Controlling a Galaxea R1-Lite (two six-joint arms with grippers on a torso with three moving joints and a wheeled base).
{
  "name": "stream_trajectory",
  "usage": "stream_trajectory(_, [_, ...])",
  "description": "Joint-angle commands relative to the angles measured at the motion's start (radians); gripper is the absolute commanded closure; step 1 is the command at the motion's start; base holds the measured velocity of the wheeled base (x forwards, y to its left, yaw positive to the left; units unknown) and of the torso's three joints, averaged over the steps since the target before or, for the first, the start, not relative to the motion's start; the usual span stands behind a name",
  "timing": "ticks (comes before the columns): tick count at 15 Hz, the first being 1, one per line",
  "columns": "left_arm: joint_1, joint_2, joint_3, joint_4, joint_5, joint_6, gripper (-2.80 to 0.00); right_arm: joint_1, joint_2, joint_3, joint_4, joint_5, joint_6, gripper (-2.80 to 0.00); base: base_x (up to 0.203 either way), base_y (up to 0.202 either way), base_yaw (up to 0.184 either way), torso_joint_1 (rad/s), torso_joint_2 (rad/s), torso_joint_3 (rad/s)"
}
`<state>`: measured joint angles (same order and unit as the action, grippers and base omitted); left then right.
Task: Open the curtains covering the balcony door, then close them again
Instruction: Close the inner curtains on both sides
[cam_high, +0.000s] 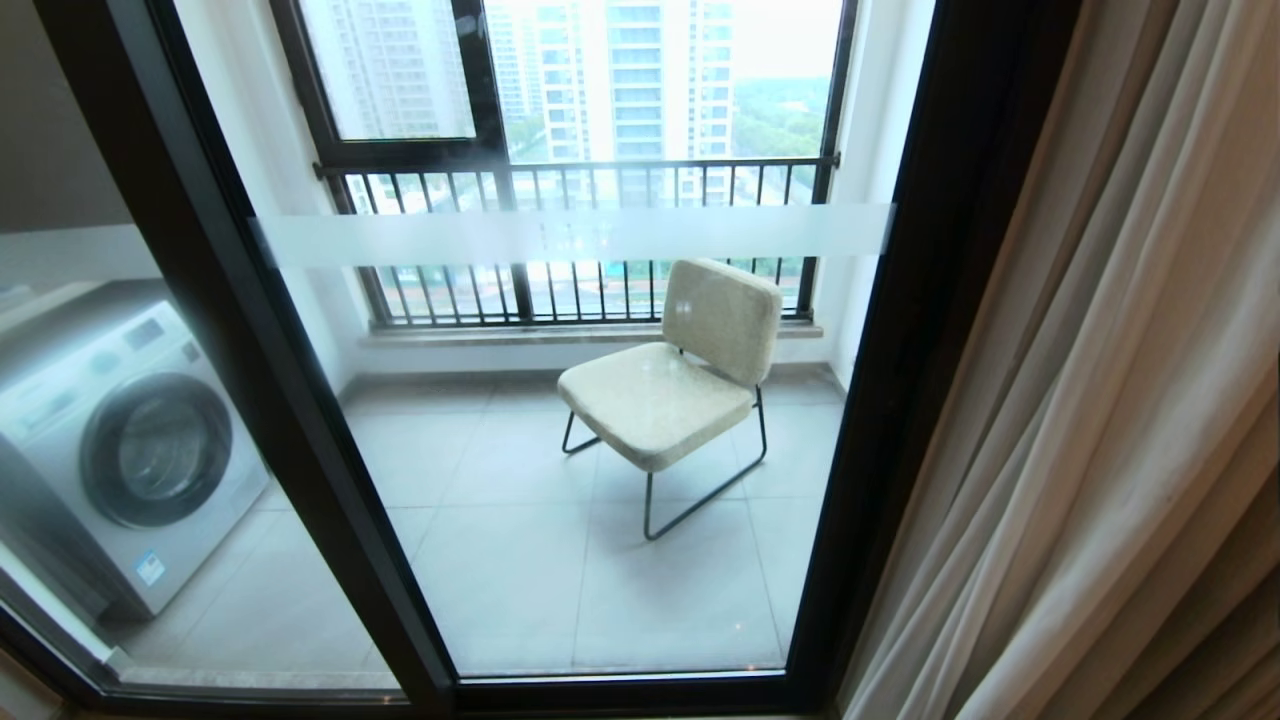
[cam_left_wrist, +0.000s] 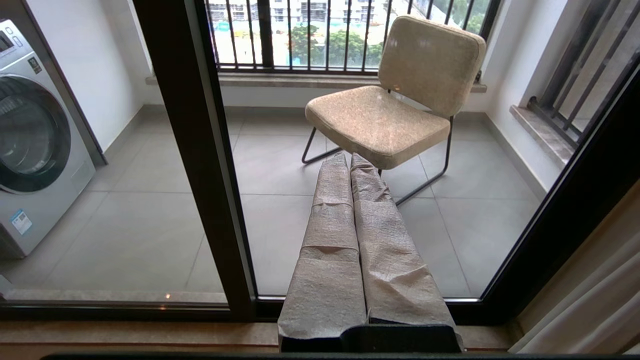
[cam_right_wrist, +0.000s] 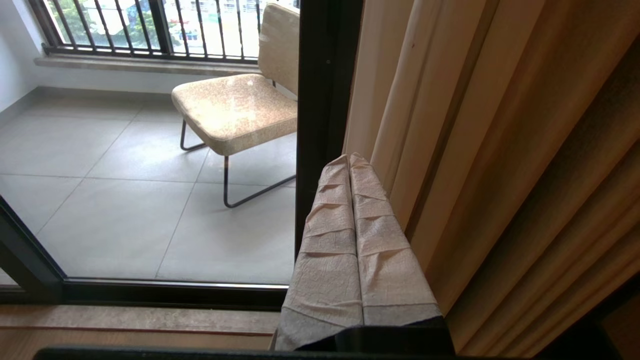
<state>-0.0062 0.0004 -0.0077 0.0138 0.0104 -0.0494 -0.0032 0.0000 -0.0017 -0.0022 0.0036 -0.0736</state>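
Presently, both tools, left (cam_left_wrist: 350, 162) and right (cam_right_wrist: 349, 161), were pressed closed, empty; curtains (cam_high: 1120, 400) bunched beside the balcony door (cam_high: 560, 420); washer label (cam_left_wrist: 21, 221) illegible.

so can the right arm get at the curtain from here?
Probably yes. The right gripper, jaws shut, sits right beside the gathered curtain with nothing between them, though the jaws would have to open first to grab a fold.
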Motion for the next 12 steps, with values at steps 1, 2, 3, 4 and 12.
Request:
stream_trajectory(1, [0.0, 0.0, 0.0, 0.0, 0.0, -0.001, 0.0, 0.0, 0.0, 0.002, 0.001, 0.003, 0.003, 0.0, 0.0, 0.0, 0.0, 0.0, 0.0, 0.0])
stream_trajectory(2, [0.0, 0.0, 0.0, 0.0, 0.0, -0.001, 0.0, 0.0, 0.0, 0.002, 0.001, 0.003, 0.009, 0.0, 0.0, 0.0, 0.0, 0.0, 0.0, 0.0])
stream_trajectory(3, [0.0, 0.0, 0.0, 0.0, 0.0, 0.0, 0.0, 0.0, 0.0, 0.002, 0.001, 0.004, 0.017, 0.0, 0.0, 0.0, 0.0, 0.0, 0.0, 0.0])
stream_trajectory(4, [0.0, 0.0, 0.0, 0.0, 0.0, -0.001, 0.0, 0.0, 0.0, 0.002, -0.001, 0.004, 0.021, 0.0, 0.0, 0.0, 0.0, 0.0, 0.0, 0.0])
stream_trajectory(12, [0.0, 0.0, 0.0, 0.0, 0.0, 0.0, 0.0, 0.0, 0.0, 0.002, -0.001, 0.004, 0.02, 0.0, 0.0, 0.0, 0.0, 0.0, 0.0, 0.0])
